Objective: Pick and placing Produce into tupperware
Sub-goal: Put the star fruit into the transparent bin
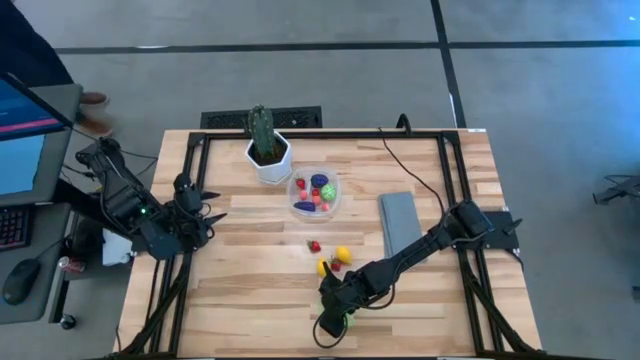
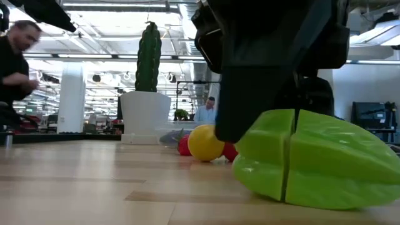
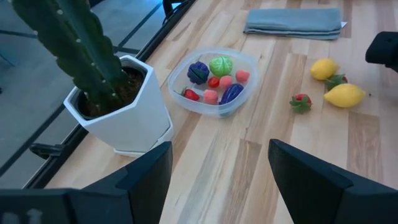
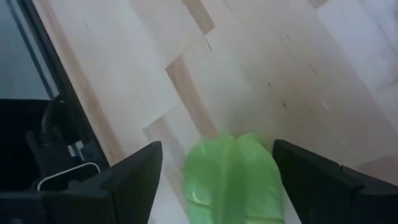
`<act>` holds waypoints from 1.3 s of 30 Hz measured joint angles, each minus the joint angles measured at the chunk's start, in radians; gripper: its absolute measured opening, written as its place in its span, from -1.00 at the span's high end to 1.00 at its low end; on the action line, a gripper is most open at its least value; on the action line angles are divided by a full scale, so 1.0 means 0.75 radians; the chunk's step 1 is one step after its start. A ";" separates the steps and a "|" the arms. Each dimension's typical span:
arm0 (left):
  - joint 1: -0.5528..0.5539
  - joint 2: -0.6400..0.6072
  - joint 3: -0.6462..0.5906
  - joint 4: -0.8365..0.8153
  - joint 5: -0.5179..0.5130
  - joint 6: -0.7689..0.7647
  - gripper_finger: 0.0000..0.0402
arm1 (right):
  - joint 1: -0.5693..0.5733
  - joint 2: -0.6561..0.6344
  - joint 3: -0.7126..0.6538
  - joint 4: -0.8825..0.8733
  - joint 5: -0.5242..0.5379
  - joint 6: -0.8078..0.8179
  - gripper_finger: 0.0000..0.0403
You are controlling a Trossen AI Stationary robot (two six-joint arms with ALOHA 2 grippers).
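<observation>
A green leafy toy vegetable [image 4: 231, 177] lies on the wooden table near its front edge, also seen in the high view [image 1: 347, 322] and the low view [image 2: 312, 159]. My right gripper [image 4: 217, 186] is open, slanting down over it, with one finger on each side. The tupperware [image 1: 315, 193], a round clear container, stands at mid-table with several small pieces in it [image 3: 214, 84]. Two yellow pieces [image 1: 343, 254] and two red ones [image 1: 314, 245] lie loose between the container and my right gripper. My left gripper [image 1: 205, 215] waits open at the table's left edge. My right gripper stands astride the green vegetable, pointing down at a slant. The right wrist view shows a narrow gap at one finger [image 4: 134, 180]; the other finger [image 4: 317, 180] is right at the vegetable's edge. Whether it touches, I cannot tell. The vegetable rests on the table.
A white hexagonal pot with a tall green cactus [image 1: 266, 148] stands just left of the container. A folded grey cloth [image 1: 400, 222] lies to its right, under my right arm. Black frame rails run along the table's sides. A person [image 2: 15, 56] is beyond the table.
</observation>
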 joint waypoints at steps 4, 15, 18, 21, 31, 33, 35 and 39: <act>0.000 0.000 0.000 0.000 0.000 0.000 -0.28 | 0.000 -0.001 0.000 -0.028 -0.008 -0.006 -0.61; 0.000 0.000 0.000 0.001 0.000 0.002 -0.28 | -0.001 -0.005 0.003 -0.119 -0.064 -0.050 -0.59; 0.000 0.000 0.000 0.001 0.000 0.002 -0.28 | -0.001 -0.005 0.003 -0.128 -0.075 -0.067 -0.59; 0.000 0.000 0.000 0.001 0.000 0.003 -0.28 | -0.001 -0.005 0.003 -0.138 -0.083 -0.067 -0.59; 0.000 0.000 0.001 0.001 0.000 0.003 -0.28 | -0.005 -0.005 0.001 -0.157 -0.092 -0.066 -0.47; 0.000 0.000 0.001 0.001 0.000 0.003 -0.28 | -0.005 -0.005 0.000 -0.157 -0.092 -0.066 -0.42; 0.000 0.000 0.001 0.002 0.000 0.003 -0.28 | -0.005 -0.005 0.000 -0.158 -0.092 -0.066 -0.38; 0.000 0.000 0.001 0.002 0.000 0.003 -0.28 | -0.005 -0.005 -0.001 -0.158 -0.093 -0.065 -0.32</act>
